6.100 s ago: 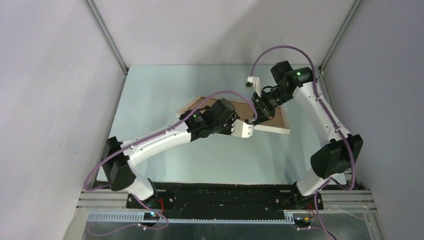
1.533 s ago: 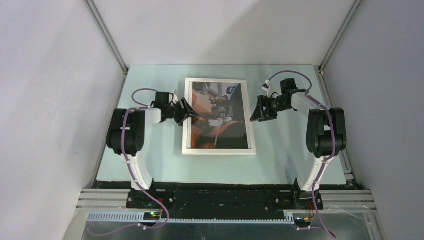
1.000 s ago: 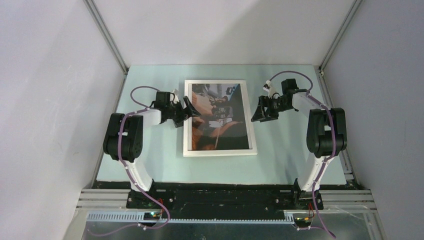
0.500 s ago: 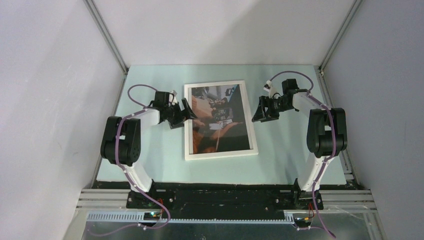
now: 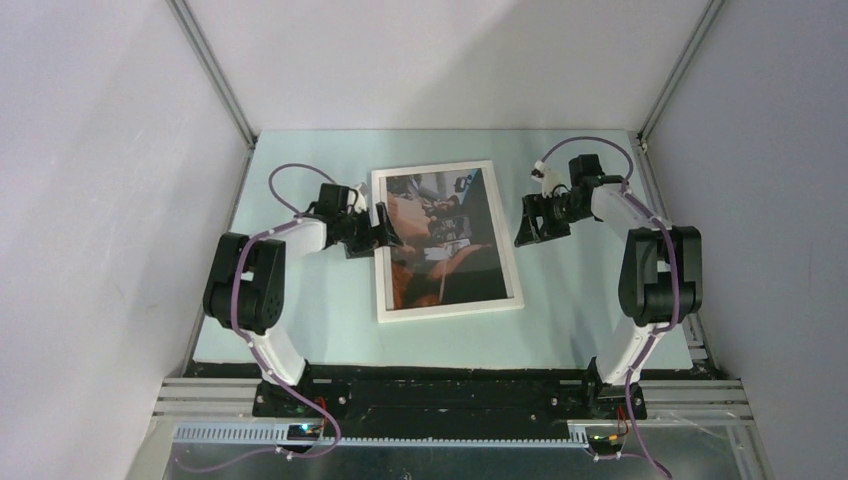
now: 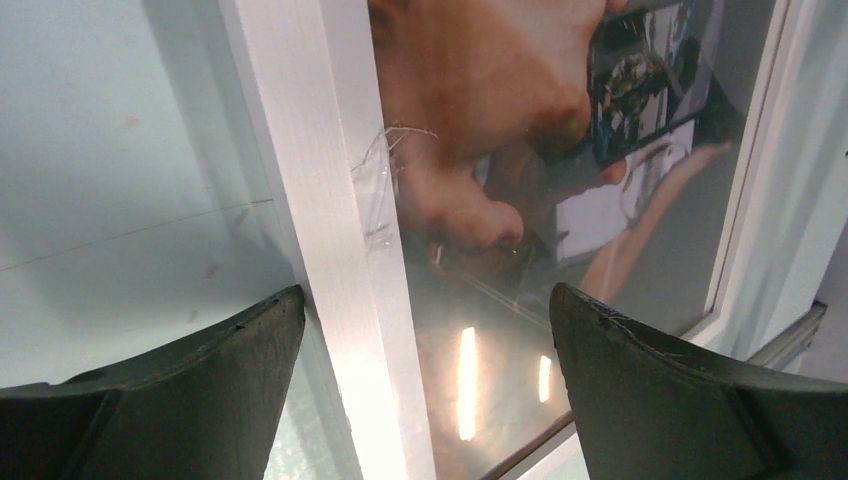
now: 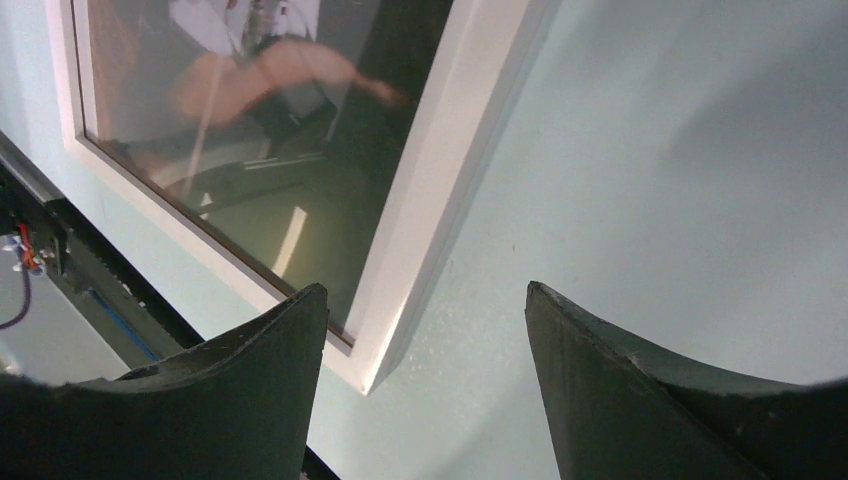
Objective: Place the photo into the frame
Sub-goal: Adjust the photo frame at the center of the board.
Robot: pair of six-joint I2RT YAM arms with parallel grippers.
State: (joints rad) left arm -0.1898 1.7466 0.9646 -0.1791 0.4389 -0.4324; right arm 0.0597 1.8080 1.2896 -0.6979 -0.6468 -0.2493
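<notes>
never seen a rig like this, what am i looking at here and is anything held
Two robot arms are bolted at the near edge of a pale table. The wide picture comes from a fixed camera above them. The two close-ups come from cameras on the wrists; the dark shapes at the bottom are each gripper's own fingers. On the table lies a white frame with the photo inside. The left gripper is open astride the frame's left edge; the right gripper is open beside it. Neither holds anything.

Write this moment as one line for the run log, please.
photo: in frame, face up | left hand: open, at frame's left edge | right hand: open, beside right edge, apart
</notes>
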